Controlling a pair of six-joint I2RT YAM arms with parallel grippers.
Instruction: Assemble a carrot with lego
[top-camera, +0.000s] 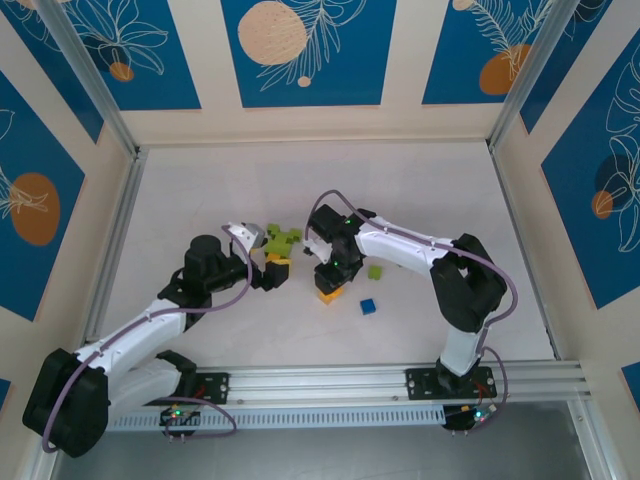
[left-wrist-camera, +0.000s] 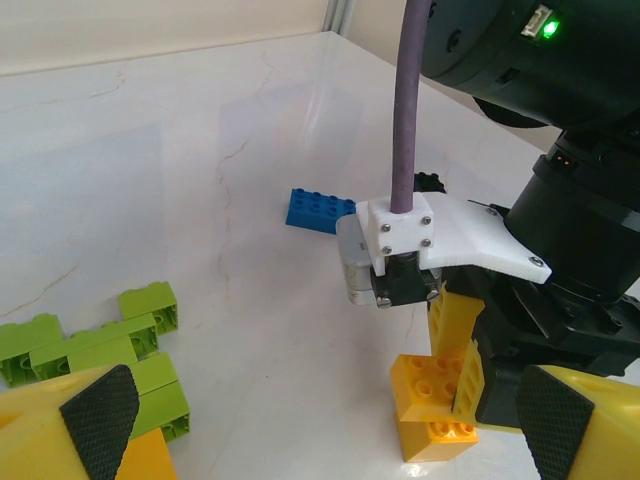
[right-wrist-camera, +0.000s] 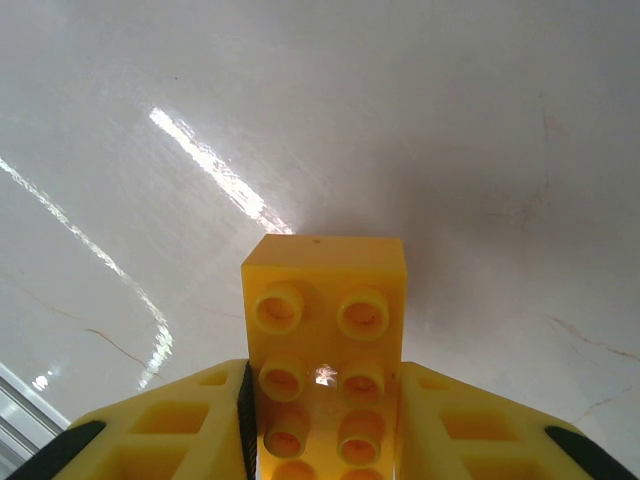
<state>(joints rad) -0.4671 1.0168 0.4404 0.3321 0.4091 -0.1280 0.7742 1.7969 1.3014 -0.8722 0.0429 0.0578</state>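
While the right gripper (right-wrist-camera: 322, 420) pinches an orange brick (right-wrist-camera: 325, 285), left gripper (left-wrist-camera: 325, 425) jaws spread wide, lime green bricks (left-wrist-camera: 100, 345) nearby

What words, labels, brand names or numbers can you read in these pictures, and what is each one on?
No readable text anywhere.
Orange brick: studs look plain, no lettering visible.
Blue brick and green bricks: studs too small to tell.
Wall panels: only leaf and circle patterns, no writing.
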